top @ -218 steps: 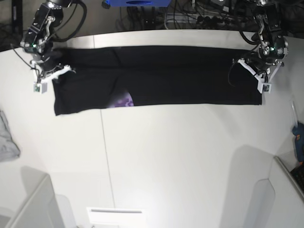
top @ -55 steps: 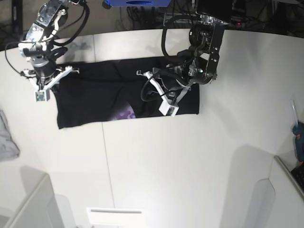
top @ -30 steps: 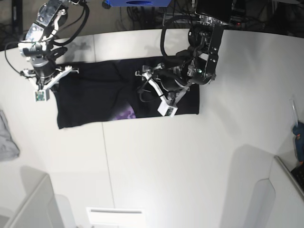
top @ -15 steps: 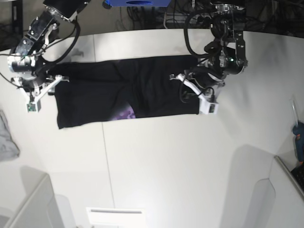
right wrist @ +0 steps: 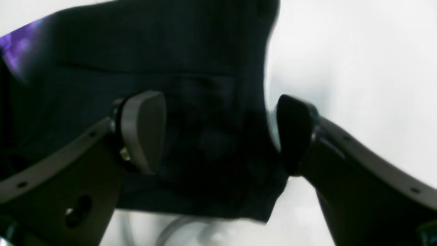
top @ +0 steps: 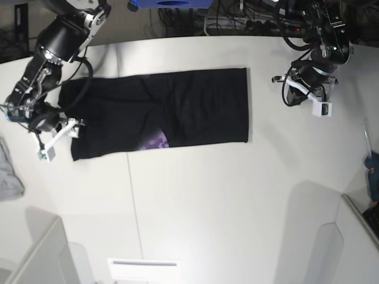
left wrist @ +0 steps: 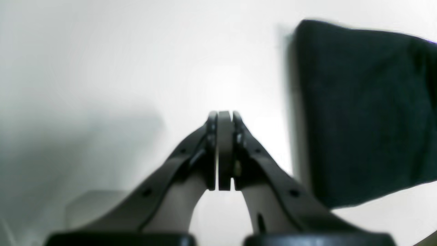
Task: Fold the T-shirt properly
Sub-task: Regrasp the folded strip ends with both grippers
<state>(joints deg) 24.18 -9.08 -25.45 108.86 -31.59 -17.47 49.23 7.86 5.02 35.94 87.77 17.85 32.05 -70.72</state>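
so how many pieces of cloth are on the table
2: the black T-shirt spread across the far side of the table, and a small grey cloth at the left edge, partly cut off by the frame.

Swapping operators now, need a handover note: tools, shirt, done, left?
Left tool: shut, empty, over bare table, clear of the T-shirt.
Right tool: open, straddling the shirt's edge at its end, nothing gripped.
Shirt: flat black band on the table, purple print peeking at the near edge.
Done: folded into a band, one end folded in.
Left: fold the right tool's end over, square up.

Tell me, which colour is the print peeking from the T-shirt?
Purple, on the black T-shirt; clearest in the base view, print.
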